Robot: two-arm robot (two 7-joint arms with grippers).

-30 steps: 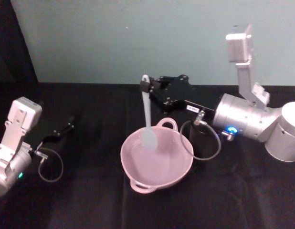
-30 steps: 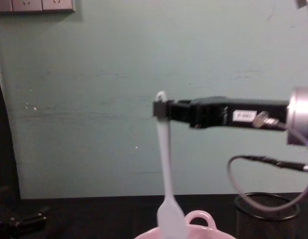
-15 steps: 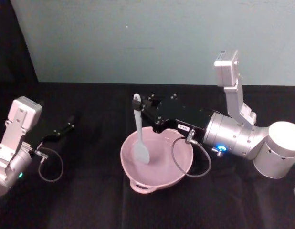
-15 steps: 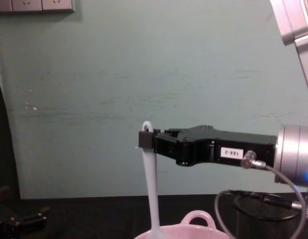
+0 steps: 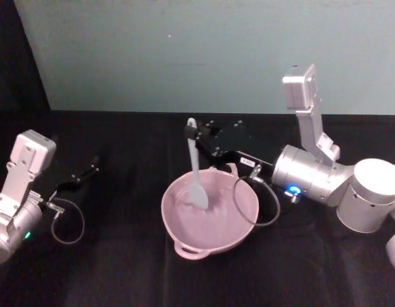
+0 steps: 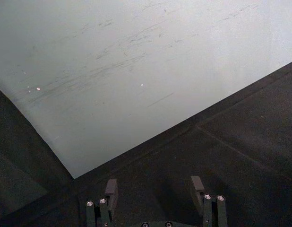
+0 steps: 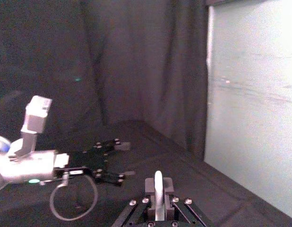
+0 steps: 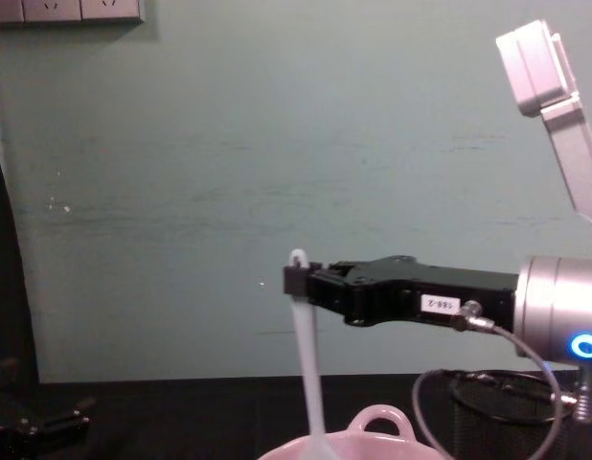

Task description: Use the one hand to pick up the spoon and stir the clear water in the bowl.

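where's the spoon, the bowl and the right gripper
spoon [image 5: 194,160], head view, middle of its handle
bowl [image 5: 164,208], head view, its left rim
right gripper [image 8: 296,281], chest view, between the fingertips clamped on the spoon's handle end

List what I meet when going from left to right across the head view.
Left gripper, parked → bowl, with the spoon held in it by the right gripper → right arm's silver wrist.
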